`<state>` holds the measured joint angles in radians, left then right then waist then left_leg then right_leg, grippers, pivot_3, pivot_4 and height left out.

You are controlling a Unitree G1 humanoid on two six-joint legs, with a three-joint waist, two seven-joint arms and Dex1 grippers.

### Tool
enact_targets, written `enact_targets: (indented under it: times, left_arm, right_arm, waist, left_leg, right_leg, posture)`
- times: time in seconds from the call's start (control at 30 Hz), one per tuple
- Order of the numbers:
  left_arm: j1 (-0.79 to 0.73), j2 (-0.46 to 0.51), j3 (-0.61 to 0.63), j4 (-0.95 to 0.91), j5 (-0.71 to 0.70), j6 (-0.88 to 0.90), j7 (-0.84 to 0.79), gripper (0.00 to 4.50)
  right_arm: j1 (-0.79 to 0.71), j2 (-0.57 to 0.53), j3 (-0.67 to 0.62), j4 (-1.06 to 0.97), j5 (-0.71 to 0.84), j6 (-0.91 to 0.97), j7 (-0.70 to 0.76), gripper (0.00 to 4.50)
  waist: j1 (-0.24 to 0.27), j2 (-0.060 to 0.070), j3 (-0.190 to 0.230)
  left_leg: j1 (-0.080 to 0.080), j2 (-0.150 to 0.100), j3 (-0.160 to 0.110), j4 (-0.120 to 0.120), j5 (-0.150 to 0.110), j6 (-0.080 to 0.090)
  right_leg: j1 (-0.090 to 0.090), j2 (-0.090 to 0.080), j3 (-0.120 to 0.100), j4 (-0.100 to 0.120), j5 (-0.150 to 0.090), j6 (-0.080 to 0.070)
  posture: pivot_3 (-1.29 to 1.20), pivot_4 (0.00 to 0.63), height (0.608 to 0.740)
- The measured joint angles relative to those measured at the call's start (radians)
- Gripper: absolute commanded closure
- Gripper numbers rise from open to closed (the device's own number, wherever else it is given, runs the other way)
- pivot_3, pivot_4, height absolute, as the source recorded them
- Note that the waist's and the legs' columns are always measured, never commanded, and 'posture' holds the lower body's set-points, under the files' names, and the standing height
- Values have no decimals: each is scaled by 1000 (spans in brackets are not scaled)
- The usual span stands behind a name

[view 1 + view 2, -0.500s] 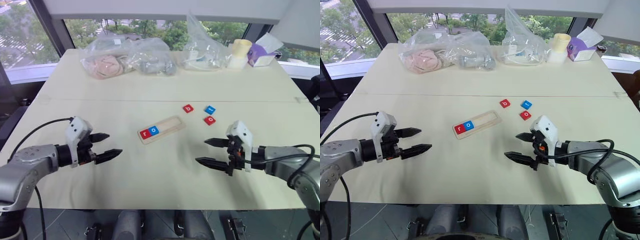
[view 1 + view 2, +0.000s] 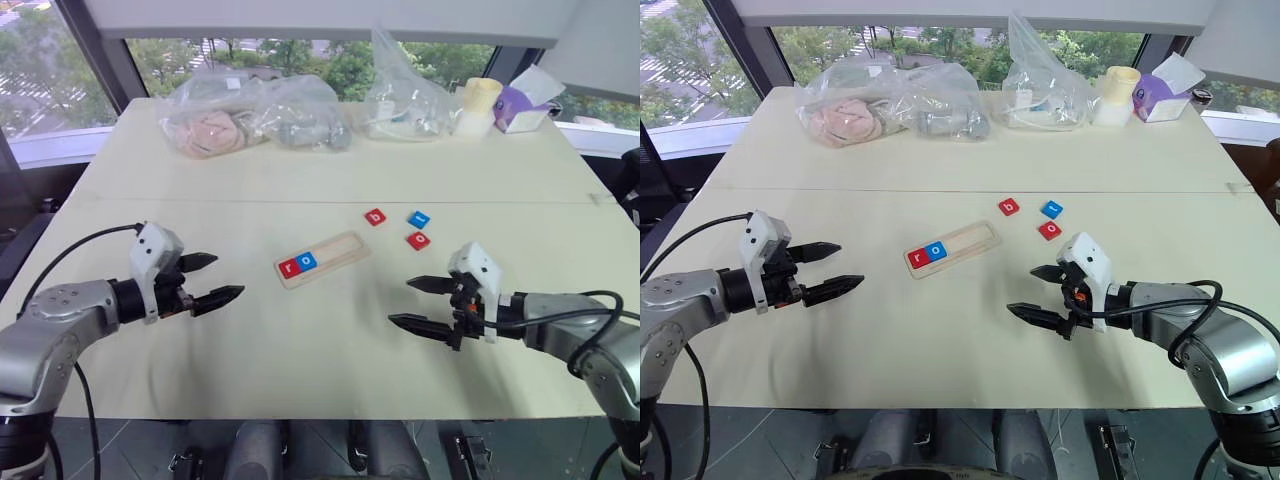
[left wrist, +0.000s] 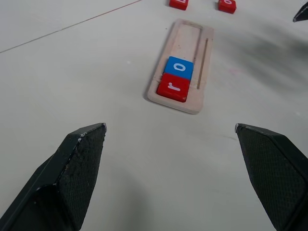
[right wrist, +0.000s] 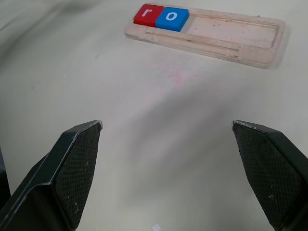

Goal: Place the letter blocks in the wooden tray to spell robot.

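The pale light-wood oblong tray [image 2: 321,258] lies near the middle of the cream desk [image 2: 300,340]. A red square "r" tile [image 2: 290,267] and a blue "o" tile [image 2: 307,261] sit touching in its left end. Beyond the tray's right end lie a red "b" tile [image 2: 375,216], a blue tile [image 2: 420,218] and a red "o" tile [image 2: 419,240], apart. The left claw [image 2: 218,279] hangs left of the tray, spread wide, empty. The right claw [image 2: 410,304] hangs right of it, likewise spread, empty.

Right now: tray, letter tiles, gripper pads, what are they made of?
Wooden tray: pale unfinished-looking wood, faint grain, routed slot.
Letter tiles: glossy red and blue coating, white letters; painted wood or plastic, can't tell.
Right gripper fingers: matte black, cross-hatched pads, probably rubber or plastic.
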<state>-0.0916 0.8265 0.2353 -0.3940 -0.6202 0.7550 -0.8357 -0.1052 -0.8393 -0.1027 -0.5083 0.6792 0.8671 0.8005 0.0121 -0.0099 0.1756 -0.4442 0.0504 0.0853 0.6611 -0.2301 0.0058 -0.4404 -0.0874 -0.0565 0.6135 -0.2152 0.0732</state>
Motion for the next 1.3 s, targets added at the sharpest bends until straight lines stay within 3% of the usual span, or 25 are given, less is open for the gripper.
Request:
enact_targets:
  times: [0.3,0.63,0.83,1.23,1.3]
  left_arm:
    - [-48,39,-69,52,57,-68,-68,0]
    - [-226,-130,-382,302,318,-334,-86,0]
    - [-274,-210,-436,443,409,-446,-83,0]
    - [-352,-359,-448,621,459,-551,-64,0]
    - [-353,-371,-451,631,461,-559,-64,540]
  right_arm:
    - [-37,16,20,0,-6,3,-12,67]
    - [-32,46,24,-77,30,52,-77,67]
    - [9,71,17,-103,37,59,-128,67]
    - [11,77,18,-118,42,60,-166,67]
    - [11,77,20,-118,42,60,-166,0]
  waist:
    - [2,0,0]
    - [1,0,0]
    - [3,0,0]
    - [15,1,-2]
    - [23,1,-2]
  left_leg:
    - [0,0,0,0,0,0]
    - [0,-2,0,1,0,1]
    - [0,-1,0,2,0,1]
    - [3,-1,-2,5,1,1]
    - [3,-1,-2,5,1,1]
  right_leg:
    - [-1,-1,0,0,0,0]
    - [1,1,0,1,0,0]
    - [2,1,0,2,0,0]
    - [7,-1,-1,2,0,0]
    - [7,-1,-1,2,0,1]
  posture:
    - [0,150,739]
    - [0,150,739]
    - [0,150,739]
    - [0,150,739]
    - [0,150,739]
